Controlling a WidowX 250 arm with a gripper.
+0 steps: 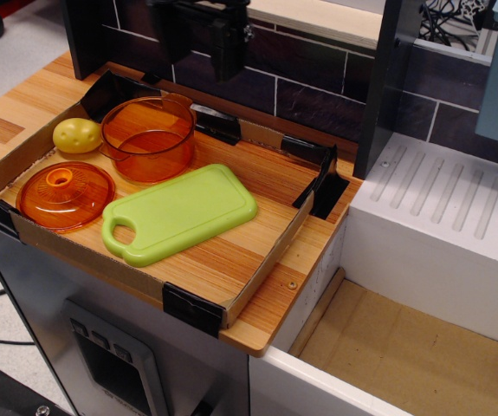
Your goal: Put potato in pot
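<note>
The yellow-green potato (77,135) lies on the wooden tray at the far left, touching the left wall of the orange pot (148,138). The translucent orange pot stands upright and empty, without its lid. My black gripper (202,48) hangs at the top of the view, above and behind the pot, to its right. Its two fingers (229,48) point down with a clear gap between them, and hold nothing.
A flat orange lid with a knob (65,195) lies at the tray's front left. A green cutting board (177,213) lies in the tray's middle. The cardboard tray (261,264) has low walls. A white sink drainer (435,217) stands to the right.
</note>
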